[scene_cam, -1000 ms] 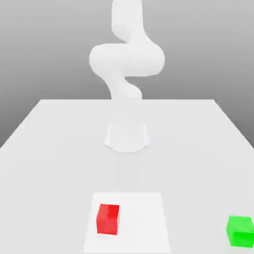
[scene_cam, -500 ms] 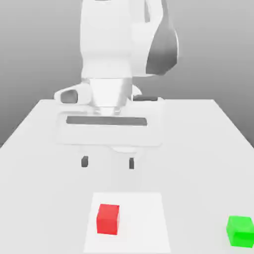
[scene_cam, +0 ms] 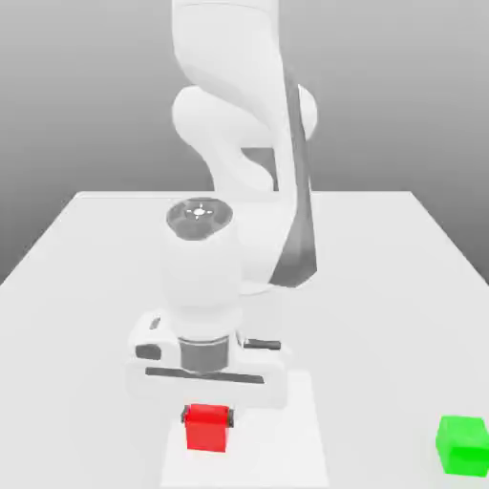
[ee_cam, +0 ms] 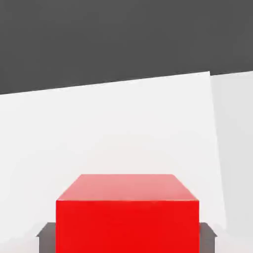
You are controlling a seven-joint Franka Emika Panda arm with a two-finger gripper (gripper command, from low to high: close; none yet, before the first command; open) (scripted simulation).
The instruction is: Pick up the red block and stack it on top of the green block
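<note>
On the white table [scene_cam: 86, 287], the big white arm [scene_cam: 234, 124] is bending down from the far side toward the near edge, with its broad hand body sitting low just above the tabletop. Under that hand, the gripper [scene_cam: 207, 417] is pointing straight down and its dark fingers [scene_cam: 229, 417] are standing close on either side of the red block [scene_cam: 206, 428], pinching it; the hand view is showing dark finger pads [ee_cam: 45, 238] flush against both sides of the red block [ee_cam: 127, 217]. That block is sitting flat on a slightly lighter square patch [scene_cam: 287, 449] of the table. Well apart, toward the exterior view's right, the green block [scene_cam: 463, 444] is resting alone near the table's near edge.
</note>
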